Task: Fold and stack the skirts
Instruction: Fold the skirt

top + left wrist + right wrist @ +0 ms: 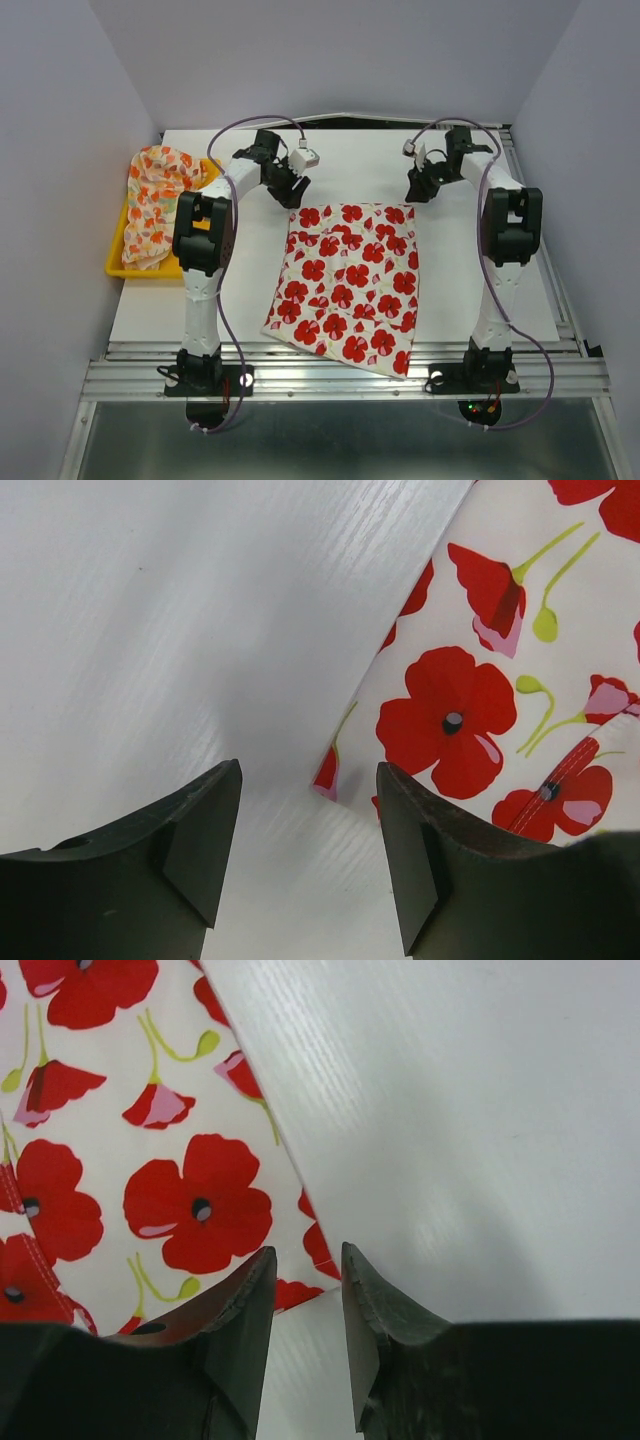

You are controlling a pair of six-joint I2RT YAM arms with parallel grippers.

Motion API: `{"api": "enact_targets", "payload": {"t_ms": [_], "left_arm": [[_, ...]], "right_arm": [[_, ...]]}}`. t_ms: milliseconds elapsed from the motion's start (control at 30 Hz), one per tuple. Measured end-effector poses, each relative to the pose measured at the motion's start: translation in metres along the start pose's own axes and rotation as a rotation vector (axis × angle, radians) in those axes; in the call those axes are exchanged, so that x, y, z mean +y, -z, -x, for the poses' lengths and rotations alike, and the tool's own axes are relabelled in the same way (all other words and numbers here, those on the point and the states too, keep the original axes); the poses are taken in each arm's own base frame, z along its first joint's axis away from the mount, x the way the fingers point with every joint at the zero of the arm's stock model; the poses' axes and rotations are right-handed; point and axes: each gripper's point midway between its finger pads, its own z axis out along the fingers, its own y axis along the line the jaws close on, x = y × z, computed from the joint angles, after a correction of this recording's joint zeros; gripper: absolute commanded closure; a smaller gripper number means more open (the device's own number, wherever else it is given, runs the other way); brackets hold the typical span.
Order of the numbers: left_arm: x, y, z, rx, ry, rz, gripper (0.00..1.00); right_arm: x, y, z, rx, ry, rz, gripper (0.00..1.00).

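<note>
We see the soft red-flowered skirt (345,285) lying flat, roughly a trapezoid, on the smooth white table (450,270). The cream skirt (155,200) sits crumpled in the yellow plastic tray (118,262). At the flat skirt's far corners, our left gripper (310,780) gapes wide and empty, and our right gripper (308,1260) is narrowly parted, holding nothing.

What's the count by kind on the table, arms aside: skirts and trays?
Skirts: 2, the red-flowered skirt spread flat, the orange-print skirt bunched in the yellow tray
Trays: 1
Total: 3
</note>
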Motion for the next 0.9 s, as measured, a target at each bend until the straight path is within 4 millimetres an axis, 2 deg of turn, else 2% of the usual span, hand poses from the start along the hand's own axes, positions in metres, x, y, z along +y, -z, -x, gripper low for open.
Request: {"api": "enact_targets", "payload": {"t_ms": [200, 300, 433, 467, 533, 700, 800, 900], "left_arm": [[0.0, 0.0, 0.0, 0.001, -0.01, -0.003, 0.32], [-0.001, 0.001, 0.001, 0.002, -0.017, -0.007, 0.32], [0.0, 0.002, 0.001, 0.003, -0.027, -0.009, 0.31], [0.0, 0.002, 0.001, 0.004, -0.029, -0.009, 0.31], [0.0, 0.002, 0.001, 0.005, -0.035, -0.009, 0.31], [0.0, 0.002, -0.001, 0.009, -0.051, -0.014, 0.32], [-0.004, 0.001, -0.004, 0.016, -0.055, -0.032, 0.34], [-0.005, -0.005, -0.009, 0.026, -0.056, -0.051, 0.43]], "right_arm": [[0.02, -0.004, -0.026, 0.062, -0.032, 0.062, 0.63], [0.021, -0.007, -0.034, 0.079, -0.033, 0.073, 0.64], [0.021, -0.011, -0.04, 0.086, -0.023, 0.075, 0.76], [0.02, -0.012, -0.041, 0.084, -0.02, 0.071, 0.83], [0.017, -0.012, -0.044, 0.079, -0.007, 0.055, 0.89], [0.011, -0.012, -0.047, 0.068, 0.006, 0.027, 0.98], [0.012, -0.012, -0.047, 0.067, 0.012, 0.023, 0.98], [0.011, -0.012, -0.046, 0.065, 0.012, 0.02, 0.84]]}}
